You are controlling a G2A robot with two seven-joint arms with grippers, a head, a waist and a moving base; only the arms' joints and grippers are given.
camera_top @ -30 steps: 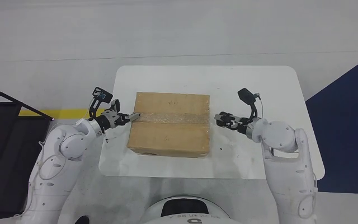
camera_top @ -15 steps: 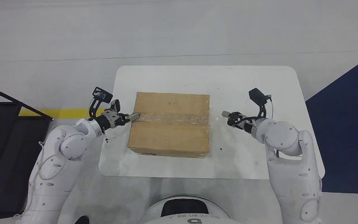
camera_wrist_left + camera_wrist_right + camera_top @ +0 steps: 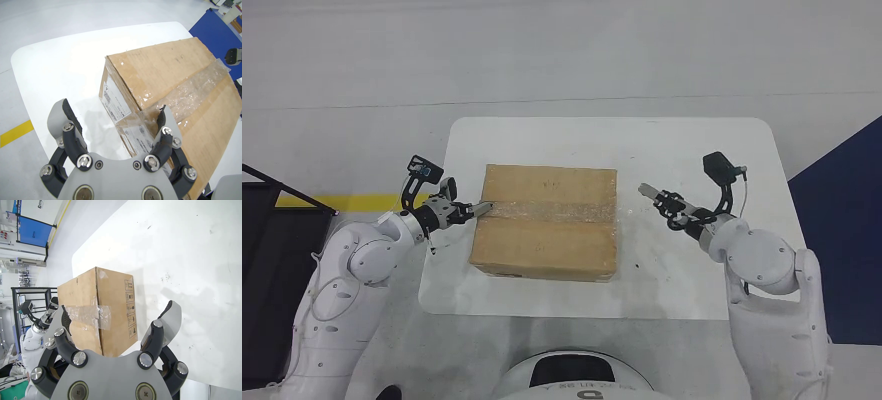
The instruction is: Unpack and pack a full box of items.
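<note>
Brown cardboard box, closed with clear tape, in the middle of the white rounded table. Left hand at its left end, fingers apart, one fingertip at the tape. Right hand near the right end, not touching, fingers apart too.

The top view looks down on the table; the 2 wrist views closely face the box from opposite ends.

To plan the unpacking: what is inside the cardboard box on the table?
The cardboard box is shut, with clear tape along its top seam. The contents are covered and cannot be seen.
</note>
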